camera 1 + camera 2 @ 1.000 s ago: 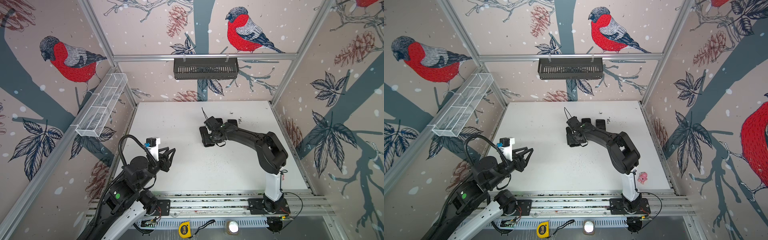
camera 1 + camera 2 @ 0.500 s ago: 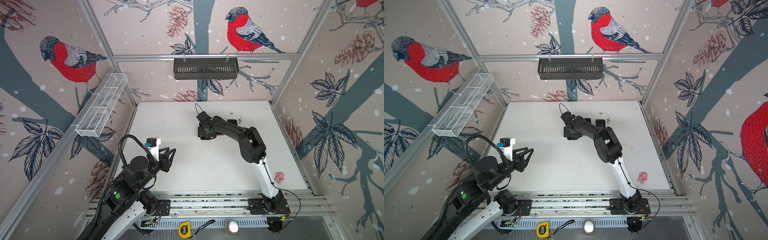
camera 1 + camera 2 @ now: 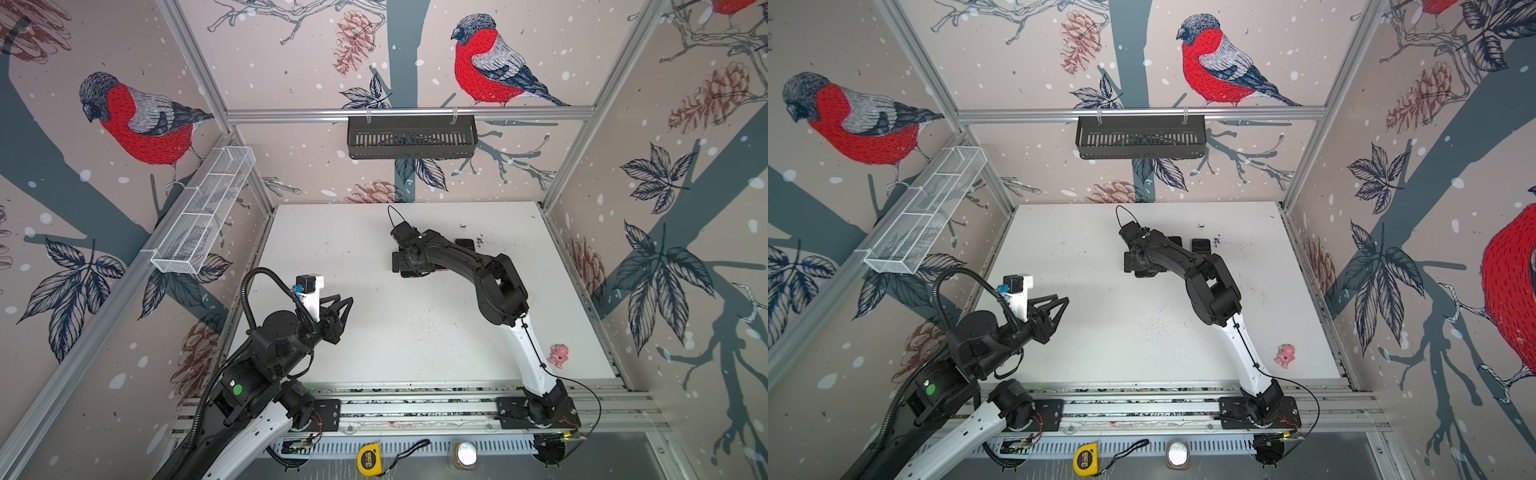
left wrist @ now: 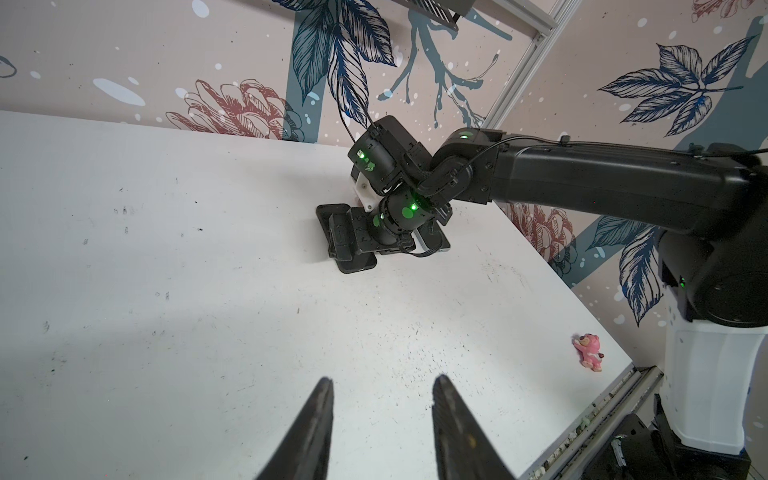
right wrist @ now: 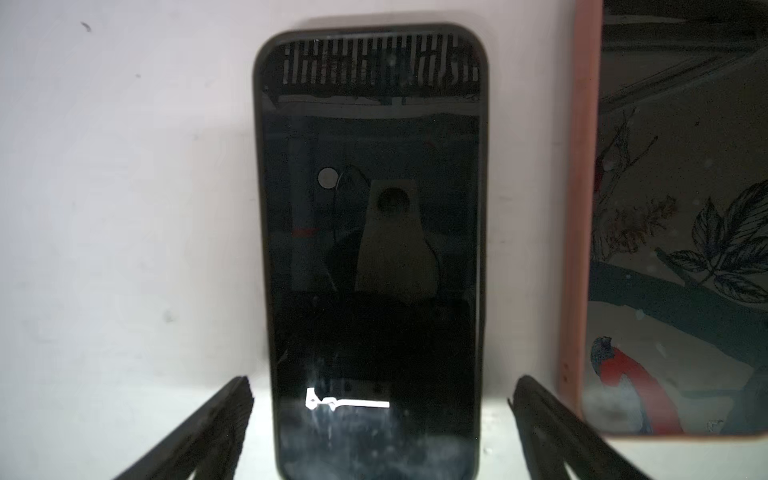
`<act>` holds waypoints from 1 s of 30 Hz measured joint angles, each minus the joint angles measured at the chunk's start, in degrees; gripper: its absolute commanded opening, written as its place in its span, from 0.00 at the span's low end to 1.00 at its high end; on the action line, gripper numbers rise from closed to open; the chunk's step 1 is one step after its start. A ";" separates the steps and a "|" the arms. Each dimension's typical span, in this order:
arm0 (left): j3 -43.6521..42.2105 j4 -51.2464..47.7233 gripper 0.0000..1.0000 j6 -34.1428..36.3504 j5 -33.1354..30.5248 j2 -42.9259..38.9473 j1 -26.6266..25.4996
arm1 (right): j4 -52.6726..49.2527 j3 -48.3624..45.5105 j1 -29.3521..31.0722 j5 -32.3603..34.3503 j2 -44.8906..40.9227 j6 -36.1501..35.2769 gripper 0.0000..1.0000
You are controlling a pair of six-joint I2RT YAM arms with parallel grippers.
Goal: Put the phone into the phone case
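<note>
A black phone point(image 5: 374, 249) lies flat on the white table point(image 3: 415, 332), glossy face up, toward the back middle. A thin dark rim runs round its glass; I cannot tell whether that rim is the phone case. My right gripper point(image 5: 382, 380) points down over one end of the phone point(image 4: 353, 262), open wide, both fingers clear of its long edges. In both top views that gripper point(image 3: 411, 264) hides most of the phone. My left gripper point(image 4: 383, 379) hovers open and empty above the front left of the table point(image 3: 1065, 301).
A glossy slab with a salmon-pink edge point(image 5: 665, 249) lies right beside the phone. Another dark slab point(image 3: 465, 245) lies just behind the right arm. A pink toy point(image 3: 558, 355) sits front right. A black basket point(image 3: 411, 137) hangs on the back wall and a white mesh tray point(image 3: 203, 212) on the left wall.
The right arm's elbow swung left, uncovering the pink toy, and its gripper shifted slightly back over the phone. Its jaws have spread wider. The left arm has not moved.
</note>
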 measured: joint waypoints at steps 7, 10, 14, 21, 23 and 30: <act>0.00 -0.02 0.76 0.00 -1.33 1.73 0.07 | 2.21 -9.44 0.57 4.44 -15.23 -2.27 0.99; 0.00 -0.02 0.84 -0.04 -1.95 2.47 0.72 | 5.84 -18.40 0.57 10.80 -25.49 -5.25 0.99; -0.66 1.03 0.93 -0.24 -4.79 3.78 1.11 | 12.11 -31.43 0.20 18.73 -40.54 -9.99 0.99; -5.18 8.85 0.97 -1.01 -10.84 9.14 1.16 | 28.74 -57.53 -4.57 26.53 -69.29 -17.51 0.99; -5.20 11.63 0.97 -1.07 -13.51 12.46 1.16 | 35.58 -66.05 -7.32 27.58 -77.48 -19.98 0.99; -2.73 19.69 0.97 1.70 -21.03 26.21 1.18 | 52.52 -87.58 -13.00 27.10 -95.91 -28.63 0.99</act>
